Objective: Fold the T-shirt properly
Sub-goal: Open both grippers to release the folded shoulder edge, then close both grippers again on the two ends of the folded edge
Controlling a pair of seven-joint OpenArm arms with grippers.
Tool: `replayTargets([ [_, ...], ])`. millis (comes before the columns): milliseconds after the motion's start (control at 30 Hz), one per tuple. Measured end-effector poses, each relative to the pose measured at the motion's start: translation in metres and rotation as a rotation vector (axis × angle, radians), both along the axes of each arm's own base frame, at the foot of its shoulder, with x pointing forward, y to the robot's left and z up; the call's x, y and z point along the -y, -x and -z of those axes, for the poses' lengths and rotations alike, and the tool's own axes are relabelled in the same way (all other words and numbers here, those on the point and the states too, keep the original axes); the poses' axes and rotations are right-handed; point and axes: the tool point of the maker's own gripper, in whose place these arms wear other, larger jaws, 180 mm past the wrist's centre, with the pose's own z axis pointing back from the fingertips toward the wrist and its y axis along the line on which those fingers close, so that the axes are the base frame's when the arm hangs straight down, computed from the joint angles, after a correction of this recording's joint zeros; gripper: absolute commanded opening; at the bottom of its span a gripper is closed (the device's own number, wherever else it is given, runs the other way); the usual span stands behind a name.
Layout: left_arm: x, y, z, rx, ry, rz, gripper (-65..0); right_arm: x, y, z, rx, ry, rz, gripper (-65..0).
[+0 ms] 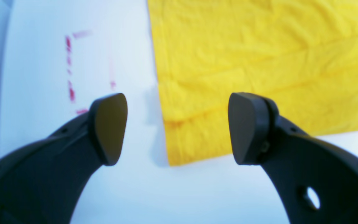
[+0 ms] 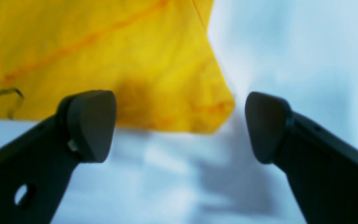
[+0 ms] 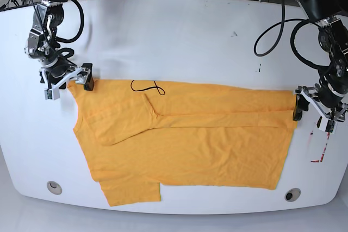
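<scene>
The T-shirt (image 3: 185, 145) lies flat across the middle of the white desk (image 3: 179, 31), its far long side folded over so that edge runs straight from one hand to the other, with a black squiggle (image 3: 147, 87) on it near the collar. The right hand (image 3: 68, 80) sits at the shirt's upper corner on the base view's left, fingers spread and gripping nothing; its wrist view shows that corner (image 2: 216, 112) between the pads, bare desk beyond. The left hand (image 3: 314, 108) is likewise spread at the opposite corner, straddling the hem edge (image 1: 166, 137) (cloth on one side, bare desk on the other). Faint red marks (image 1: 70, 71) sit on the desk beside it; no readable writing. Open desk surrounds the shirt, widest on the far side.
</scene>
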Motion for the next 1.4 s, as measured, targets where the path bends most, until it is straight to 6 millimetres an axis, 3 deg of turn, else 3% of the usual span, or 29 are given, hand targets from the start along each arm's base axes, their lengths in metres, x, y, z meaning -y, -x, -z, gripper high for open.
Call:
replayTargets([
  [367, 0.005, -0.004, -0.007, 0.023, -0.006, 0.022, -17.2, 0.001, 0.018, 0.013, 0.001, 0.014, 0.025, -2.4],
  [667, 0.005, -0.004, -0.007, 0.021, -0.011, 0.021, -17.5, -0.009, 0.016, 0.014, 0.023, -0.008, 0.025, -2.4],
  [867, 0.005, 0.0, -0.002, 0.01, -0.009, 0.019, -17.6, -0.012, 0.013, 0.013, 0.038, -0.017, 0.021, -5.8],
  [933, 0.004, 0.002, 0.0, 0.004, -0.008, 0.017, -17.5, -0.011, 0.012, 0.013, 0.042, -0.019, 0.023, -9.6],
  [1000, 0.005, 0.003, 0.003, -0.001, -0.006, 0.017, -17.0, -0.01, 0.011, 0.013, 0.041, -0.023, 0.026, -20.5],
  [1400, 0.005, 0.005, 0.004, -0.002, -0.003, 0.019, -16.5, -0.006, 0.005, 0.013, 0.024, -0.024, 0.033, -65.0],
])
